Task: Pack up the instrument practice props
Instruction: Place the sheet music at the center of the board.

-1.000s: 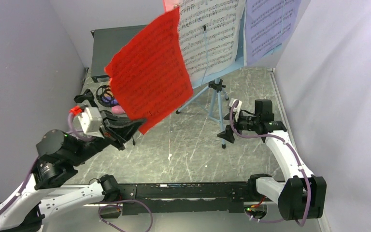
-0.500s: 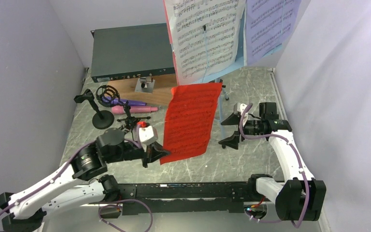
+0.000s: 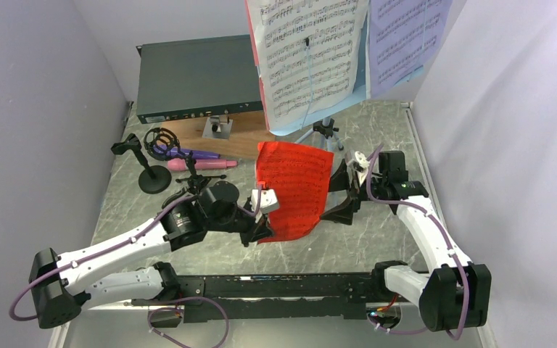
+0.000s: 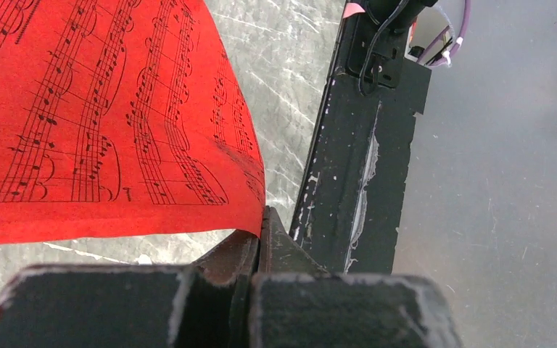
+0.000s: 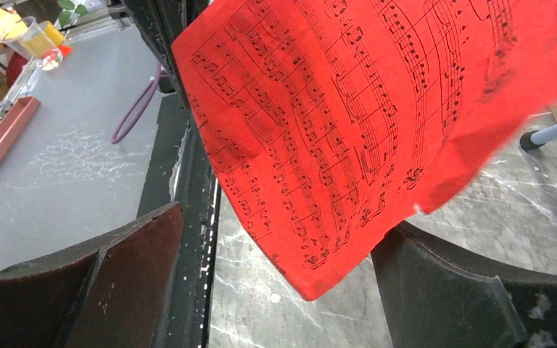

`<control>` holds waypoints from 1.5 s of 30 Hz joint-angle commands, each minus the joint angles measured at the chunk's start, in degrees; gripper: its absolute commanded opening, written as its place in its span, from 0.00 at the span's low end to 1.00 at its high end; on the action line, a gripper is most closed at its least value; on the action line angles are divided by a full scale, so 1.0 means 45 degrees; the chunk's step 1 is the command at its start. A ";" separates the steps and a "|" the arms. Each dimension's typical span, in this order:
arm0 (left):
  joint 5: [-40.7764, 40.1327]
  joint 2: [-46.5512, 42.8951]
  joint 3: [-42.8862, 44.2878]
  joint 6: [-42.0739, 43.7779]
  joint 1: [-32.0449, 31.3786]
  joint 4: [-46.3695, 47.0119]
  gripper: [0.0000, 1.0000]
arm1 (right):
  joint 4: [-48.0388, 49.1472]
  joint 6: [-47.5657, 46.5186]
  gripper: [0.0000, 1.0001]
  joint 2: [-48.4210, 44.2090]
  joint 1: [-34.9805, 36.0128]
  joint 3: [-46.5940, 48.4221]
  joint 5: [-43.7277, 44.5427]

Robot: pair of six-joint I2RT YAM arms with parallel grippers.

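My left gripper (image 3: 264,230) is shut on the near corner of the red music sheet (image 3: 294,190) and holds it up over the middle of the table; the sheet also shows in the left wrist view (image 4: 94,116) and the right wrist view (image 5: 377,109). My right gripper (image 3: 339,194) is open at the sheet's right edge, a finger on each side, not closed on it. White (image 3: 308,54) and lavender (image 3: 402,40) sheets hang on the light-blue music tripod (image 3: 324,130). Purple (image 3: 188,154) and pink (image 3: 201,165) microphones lie beside the round-base holder (image 3: 152,176).
A dark green rack box (image 3: 196,78) stands at the back left with a brown wooden board (image 3: 225,141) in front of it. Grey walls close in left and right. The black base rail (image 3: 290,284) runs along the near edge.
My left gripper has carried the red sheet down from high at the left and rightward to table centre. My right gripper has come up to the sheet's right edge, jaws open round it.
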 commanded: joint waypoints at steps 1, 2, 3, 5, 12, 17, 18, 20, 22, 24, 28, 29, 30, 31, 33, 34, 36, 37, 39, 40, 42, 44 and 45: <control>0.0566 -0.0262 0.0453 0.0367 -0.0037 0.0539 0.00 | 0.2379 0.2172 1.00 -0.0081 -0.0041 -0.0015 -0.0106; 0.0583 -0.0376 0.0352 0.0322 -0.0036 0.0645 0.00 | 0.2955 0.2761 0.99 -0.0102 -0.0054 -0.0084 0.0201; 0.0602 -0.0483 0.0242 0.0265 -0.0053 0.0758 0.00 | 0.3566 0.3450 0.98 -0.0115 -0.0072 -0.0203 0.0459; 0.0663 -0.0694 0.0008 0.0158 -0.0037 0.1074 0.00 | 0.4903 0.5121 0.93 -0.0125 -0.0118 -0.0473 0.0814; 0.0647 -0.0647 -0.0198 0.0053 -0.0048 0.1210 0.00 | 0.6550 0.6765 0.25 -0.0089 -0.0187 -0.0715 0.1103; 0.0164 -0.0466 -0.0266 0.0085 -0.0038 0.1317 0.02 | 0.6016 0.6551 0.00 -0.0194 -0.0622 -0.0346 0.1883; -0.0080 -0.0455 -0.0275 0.0080 -0.0051 0.1299 0.08 | 0.5525 0.6300 0.00 -0.0207 -0.0838 -0.0169 0.1963; -0.1045 -0.0514 -0.0266 -0.0008 -0.0052 0.1170 0.32 | 0.4177 0.5207 0.00 -0.0269 -0.1376 0.0299 0.2104; -0.2436 -0.0661 -0.0133 -0.0088 -0.0040 0.0716 0.65 | 0.2361 0.3487 0.00 -0.0323 -0.1913 0.0915 0.2488; -0.3615 -0.0883 0.0085 0.0266 -0.0042 0.0023 0.87 | 0.0196 0.1341 0.00 -0.0323 -0.2506 0.1705 0.3122; -0.5274 -0.1057 0.0655 0.0846 -0.0039 -0.0519 0.99 | -0.3033 -0.1724 0.00 -0.0033 -0.3906 0.3134 0.4524; -0.5230 -0.0908 0.1075 0.1254 -0.0054 -0.0845 0.99 | -0.3491 -0.2059 0.00 0.0035 -0.4280 0.3453 0.4886; -0.5146 -0.0696 0.1450 0.1522 -0.0038 -0.1220 1.00 | -0.3721 -0.2157 0.00 0.0063 -0.4648 0.3572 0.5271; -0.5077 -0.0487 0.1785 0.1739 -0.0054 -0.1650 0.99 | -0.3699 -0.2057 0.00 0.0091 -0.5019 0.3616 0.5658; -0.4994 0.0022 0.2447 0.2178 -0.0037 -0.2557 1.00 | -0.3297 -0.1553 0.00 0.0151 -0.5802 0.3560 0.6644; -0.5007 0.0275 0.2640 0.2409 -0.0049 -0.2952 0.99 | -0.2859 -0.1247 0.00 0.0237 -0.6234 0.3505 0.7163; -0.5165 0.0667 0.2776 0.2825 -0.0040 -0.3392 0.99 | -0.2040 -0.0647 0.00 0.0493 -0.6794 0.3361 0.8210; -0.5258 0.0744 0.2713 0.2893 -0.0054 -0.3414 0.99 | -0.1506 -0.0276 0.00 0.0641 -0.6967 0.3265 0.8794; -0.5318 0.0851 0.2496 0.2899 -0.0040 -0.3233 1.00 | -0.0336 0.0399 0.00 0.0964 -0.7071 0.2991 0.9918; -0.5309 0.0871 0.2414 0.2885 -0.0046 -0.3165 1.00 | 0.0411 0.0824 0.00 0.1112 -0.7070 0.2848 1.0463; -0.5257 0.0876 0.2497 0.2801 -0.0041 -0.3398 0.99 | 0.1782 0.1567 0.00 0.1515 -0.7068 0.2619 1.1335; -0.5337 0.0731 0.2502 0.2757 -0.0036 -0.3474 0.99 | 0.3087 0.2211 0.00 0.1991 -0.7006 0.2505 1.1976; -0.5451 0.0593 0.2415 0.2764 -0.0036 -0.3411 0.99 | 0.3727 0.2623 0.00 0.2278 -0.6925 0.2518 1.2478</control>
